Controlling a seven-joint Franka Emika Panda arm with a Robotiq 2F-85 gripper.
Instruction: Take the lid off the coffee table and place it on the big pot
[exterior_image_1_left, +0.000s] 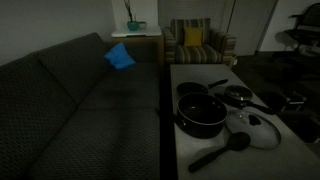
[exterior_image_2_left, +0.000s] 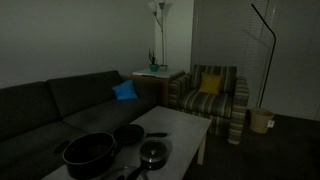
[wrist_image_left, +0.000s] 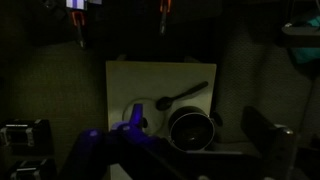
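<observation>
One round clear-glass lid (exterior_image_1_left: 255, 128) beside the deep, glossy black big pot (exterior_image_1_left: 201, 115)

Dim room: dark sofa (exterior_image_1_left: 70, 95), striped armchair (exterior_image_2_left: 212, 95), floor lamp (exterior_image_2_left: 160, 30).

On the long, pale grey-white rectangular coffee table (exterior_image_1_left: 192, 72) stands the deep, round, glossy black big pot (exterior_image_1_left: 201, 116), uncovered. The round clear-glass lid (exterior_image_1_left: 256, 129) with a dark centre knob lies flat just beside it. A black long-handled spoon (exterior_image_1_left: 219, 151) lies in front of both.
</observation>
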